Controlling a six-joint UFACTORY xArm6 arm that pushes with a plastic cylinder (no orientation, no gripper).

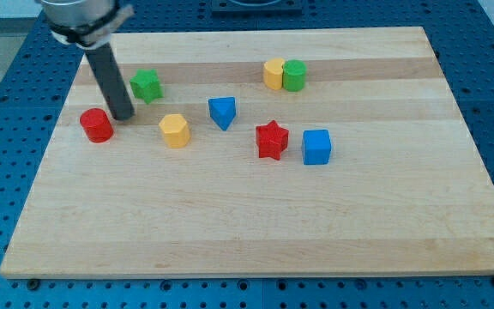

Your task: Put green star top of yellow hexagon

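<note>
- Green star [147, 85]: on desk [256, 232], just off my tip [124, 117], toward the view's top and right; not touching.
- Yellow hexagon [175, 130]: near my tip, to the view's right and slightly lower.
- No hand fitted; the rod ends in my tip, nothing held.
- Red cylinder [97, 125]: just beside my tip, view's left.
- Blue triangular block [222, 112], red star [272, 140], blue cube [316, 147]: farther right.
- Yellow block [273, 74] touching green cylinder [295, 75]: well apart, upper right.

Pale matt wood board [256, 223]; smooth dark rod [110, 77].
</note>
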